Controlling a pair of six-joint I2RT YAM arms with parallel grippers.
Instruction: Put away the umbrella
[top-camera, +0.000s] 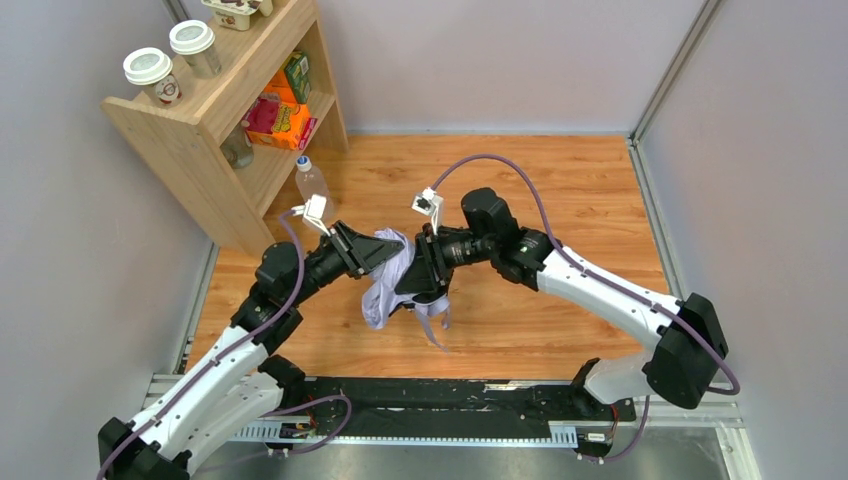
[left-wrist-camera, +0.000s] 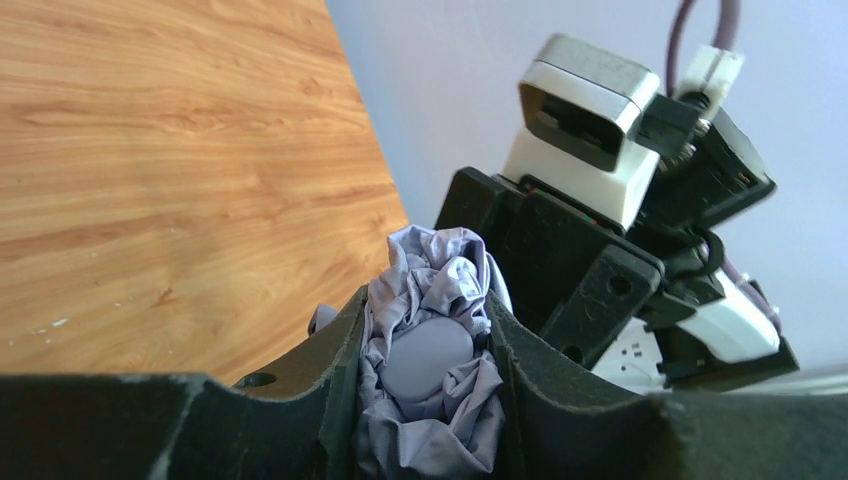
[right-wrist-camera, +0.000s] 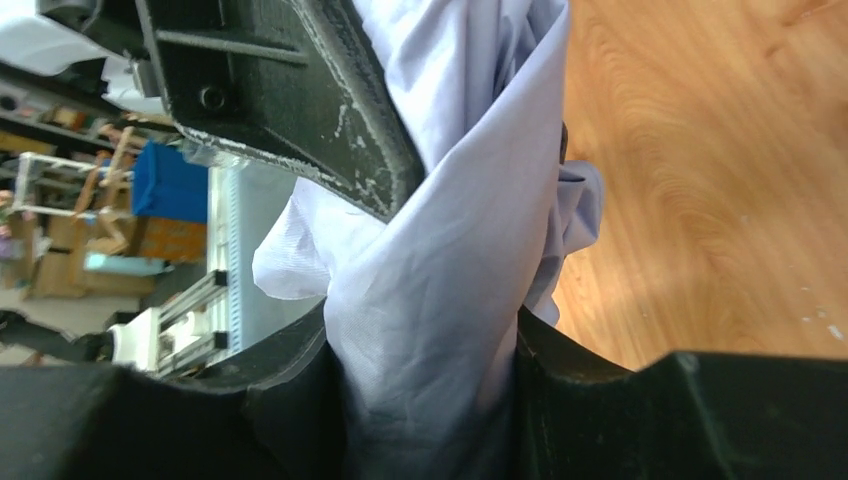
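Note:
The pale lavender umbrella (top-camera: 385, 285) hangs bunched above the middle of the wooden floor, held between both grippers. My left gripper (top-camera: 378, 250) is shut on its upper end; in the left wrist view the fabric and a smooth rounded cap (left-wrist-camera: 428, 358) sit squeezed between my fingers (left-wrist-camera: 330, 370). My right gripper (top-camera: 418, 272) is shut on the fabric (right-wrist-camera: 440, 300) from the right, facing the left gripper (right-wrist-camera: 290, 100) closely. A strap (top-camera: 437, 325) dangles below. The shaft and handle are hidden.
A wooden shelf unit (top-camera: 215, 120) stands at the back left with two lidded cups (top-camera: 150, 70) on top and snack boxes (top-camera: 283, 115) inside. A plastic bottle (top-camera: 311, 180) stands beside it. Grey walls enclose the floor; a black rail (top-camera: 440, 405) runs along the near edge.

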